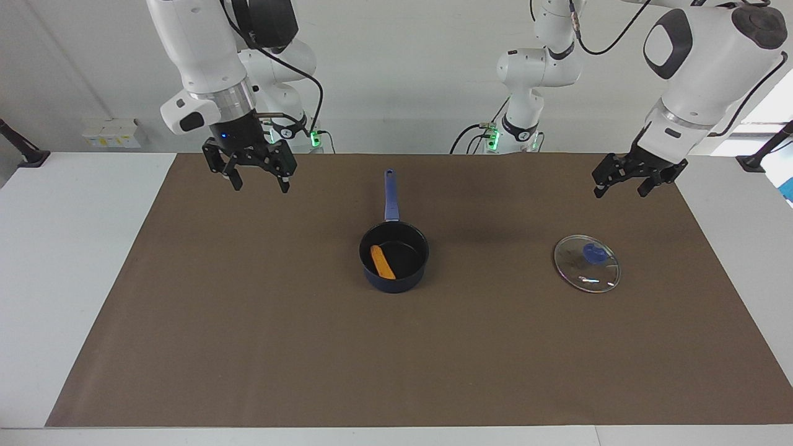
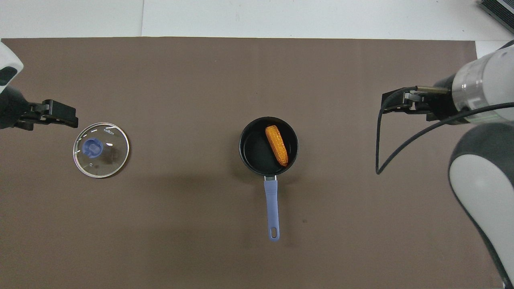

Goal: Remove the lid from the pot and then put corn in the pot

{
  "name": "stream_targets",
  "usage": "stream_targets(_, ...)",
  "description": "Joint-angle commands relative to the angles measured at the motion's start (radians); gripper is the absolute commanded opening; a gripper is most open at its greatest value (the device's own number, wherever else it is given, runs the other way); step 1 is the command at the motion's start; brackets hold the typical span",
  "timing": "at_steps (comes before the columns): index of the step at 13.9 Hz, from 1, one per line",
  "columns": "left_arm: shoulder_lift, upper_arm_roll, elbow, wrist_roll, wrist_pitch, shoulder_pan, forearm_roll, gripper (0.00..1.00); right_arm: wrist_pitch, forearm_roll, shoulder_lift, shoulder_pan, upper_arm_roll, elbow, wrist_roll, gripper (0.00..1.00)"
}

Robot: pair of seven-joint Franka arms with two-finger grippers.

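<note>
Two grippers hang empty with jaws spread: the left gripper (image 1: 624,181) at the facing view's right, the right gripper (image 1: 257,173) upper left. The corn (image 1: 383,262) lies inside the pot (image 1: 394,255) mid-frame; the lid (image 1: 587,262) rests on the mat (image 1: 248,322) under the left gripper.

Only the pot (image 1: 394,257) and the lid (image 1: 587,262) stand on the mat (image 1: 248,341).
</note>
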Motion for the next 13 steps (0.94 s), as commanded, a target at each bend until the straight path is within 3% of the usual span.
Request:
stream_targets(1, 0.013, 0.000, 0.078, 0.002, -0.102, -0.006, 0.016, 1.00, -0.080, -0.020, -0.027, -0.050, 0.010, 0.050, -0.048, 1.00)
stream_targets(5, 0.020, -0.003, 0.115, 0.003, -0.132, -0.006, 0.011, 1.00, -0.106, 0.000, -0.095, -0.113, 0.013, 0.008, -0.142, 1.00)
stream_targets(13, 0.022, -0.003, 0.121, 0.007, -0.175, -0.005, 0.013, 1.00, -0.137, -0.011, -0.107, -0.144, 0.013, -0.024, -0.246, 1.00)
